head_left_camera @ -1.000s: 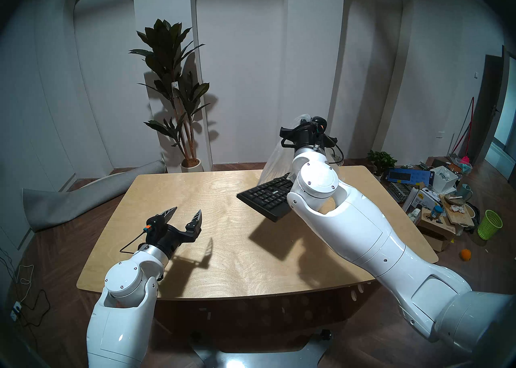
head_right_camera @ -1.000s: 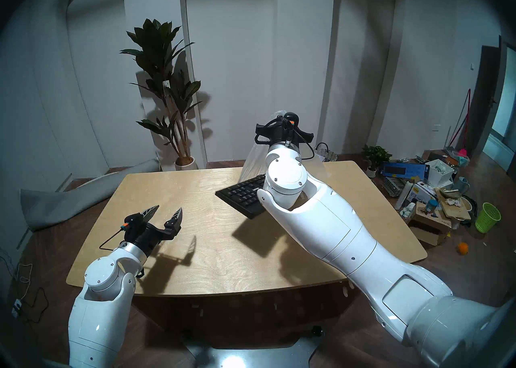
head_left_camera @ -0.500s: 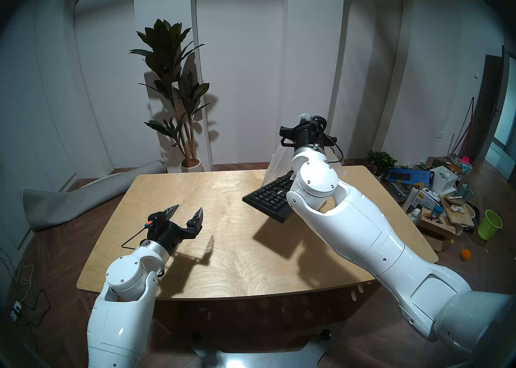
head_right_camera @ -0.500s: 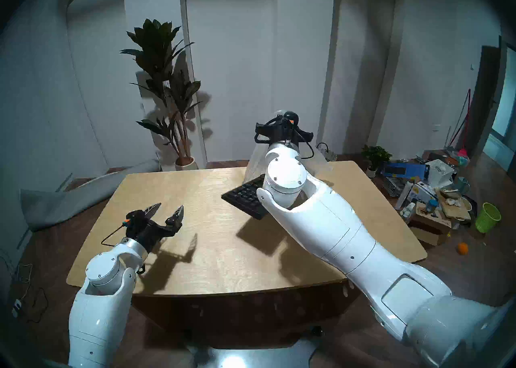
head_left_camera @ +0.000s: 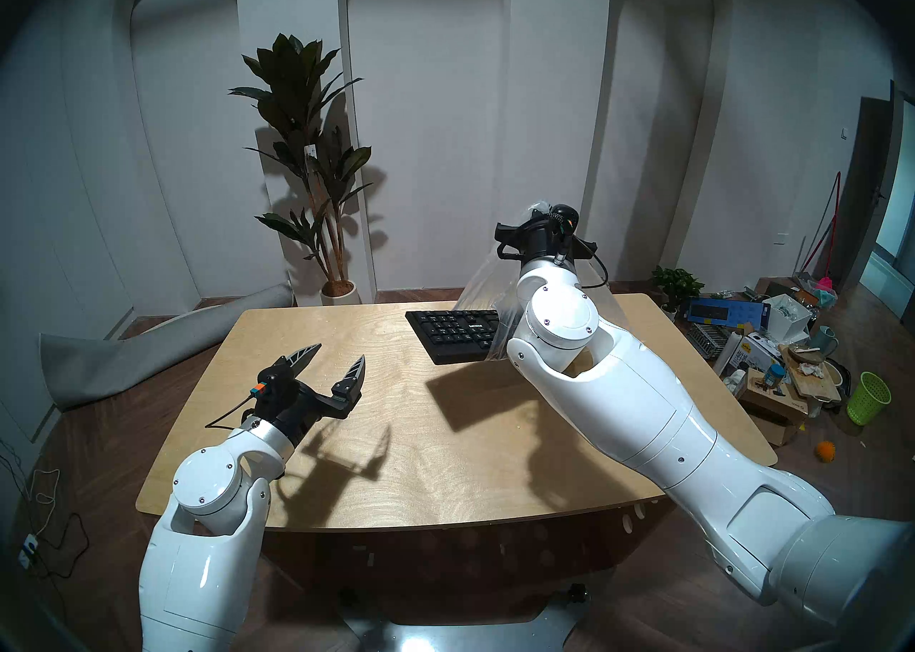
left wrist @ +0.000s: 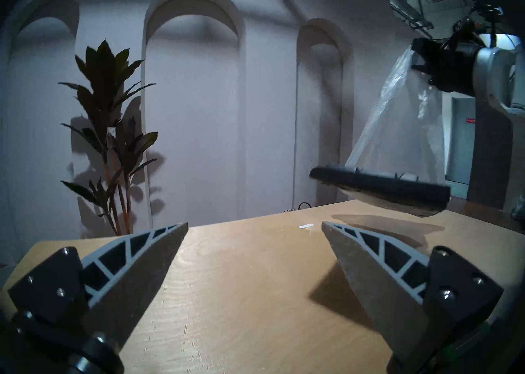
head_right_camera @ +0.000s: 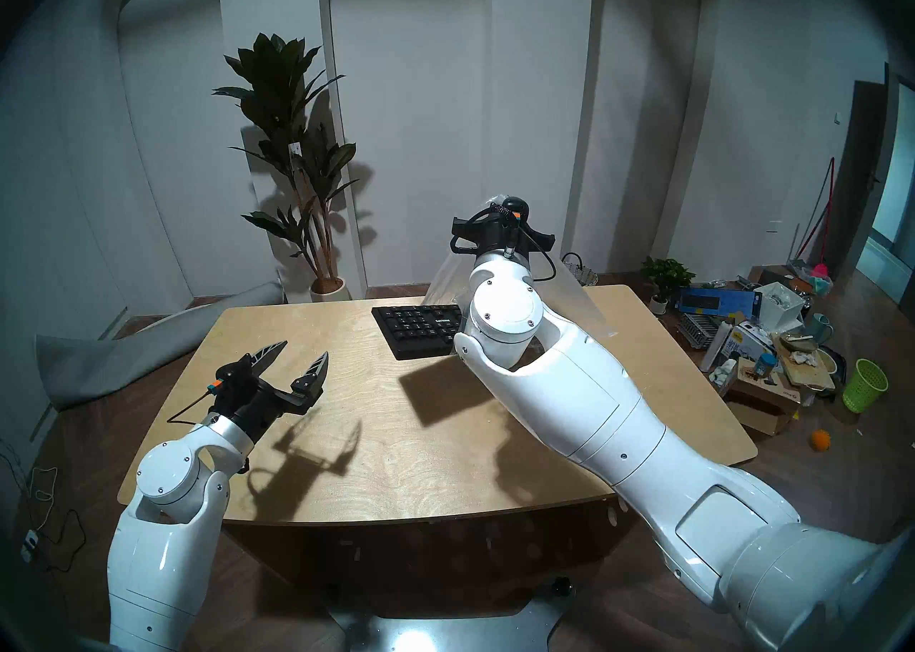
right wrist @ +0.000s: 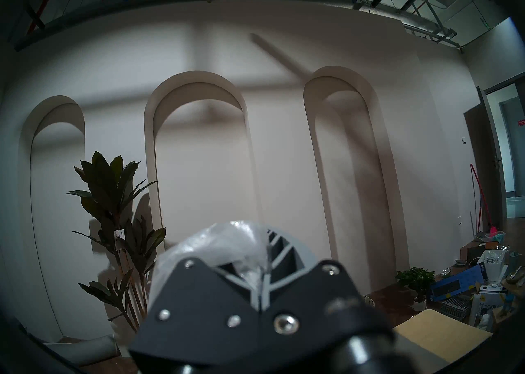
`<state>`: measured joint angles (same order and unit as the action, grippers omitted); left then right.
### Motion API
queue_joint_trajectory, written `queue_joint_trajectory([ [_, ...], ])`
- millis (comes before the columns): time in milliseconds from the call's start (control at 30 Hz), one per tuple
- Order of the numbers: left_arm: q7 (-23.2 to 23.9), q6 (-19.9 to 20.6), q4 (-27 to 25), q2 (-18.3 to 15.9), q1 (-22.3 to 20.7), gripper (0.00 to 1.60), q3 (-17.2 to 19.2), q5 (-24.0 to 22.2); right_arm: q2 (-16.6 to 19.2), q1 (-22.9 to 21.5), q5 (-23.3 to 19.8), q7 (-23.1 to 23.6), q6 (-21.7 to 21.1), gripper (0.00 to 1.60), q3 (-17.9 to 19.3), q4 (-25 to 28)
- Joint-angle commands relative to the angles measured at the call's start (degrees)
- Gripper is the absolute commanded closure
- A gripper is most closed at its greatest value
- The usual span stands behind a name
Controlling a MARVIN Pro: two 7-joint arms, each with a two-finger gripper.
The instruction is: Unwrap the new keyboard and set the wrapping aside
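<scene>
Right pincer: clamped on top of wrapping, raised over tabletop at 1 o'clock. Keyboard: one end inside hanging wrapping, clear of tabletop, free end toward 9 o'clock. Left pincer: spread wide, empty, at 8 o'clock.

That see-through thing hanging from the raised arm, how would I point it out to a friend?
Start at the wooden table and follow the raised arm to the right gripper, shut on the wrapping. It is a clear, crinkly plastic bag draping down to the black keyboard, whose one end is partly inside it. Nothing else there is see-through.
</scene>
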<state>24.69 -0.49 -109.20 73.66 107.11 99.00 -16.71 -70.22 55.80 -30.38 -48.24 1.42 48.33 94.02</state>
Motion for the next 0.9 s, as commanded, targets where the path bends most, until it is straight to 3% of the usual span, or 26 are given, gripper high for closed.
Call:
queue_joint_trajectory([
  [0,-1.0,-6.3,-5.8,-4.9,4.6,0.0,0.5,10.9,-0.3,-1.7,0.5,0.1,0.5,1.6,0.6,1.3],
  [133,-1.8,-8.5,-2.4,-4.4,4.4,0.0,-0.6,13.6,-0.3,-1.4,0.3,0.1,0.3,1.6,0.5,1.0],
  [433,-4.3,-14.0,3.7,-5.7,4.8,0.0,-2.7,24.0,-0.4,-1.3,0.1,0.1,0.3,1.6,0.5,0.6],
  [867,-9.2,-21.9,6.0,-8.4,0.2,0.0,-5.0,39.2,-0.6,-1.5,0.1,0.1,0.3,1.6,0.5,0.4],
])
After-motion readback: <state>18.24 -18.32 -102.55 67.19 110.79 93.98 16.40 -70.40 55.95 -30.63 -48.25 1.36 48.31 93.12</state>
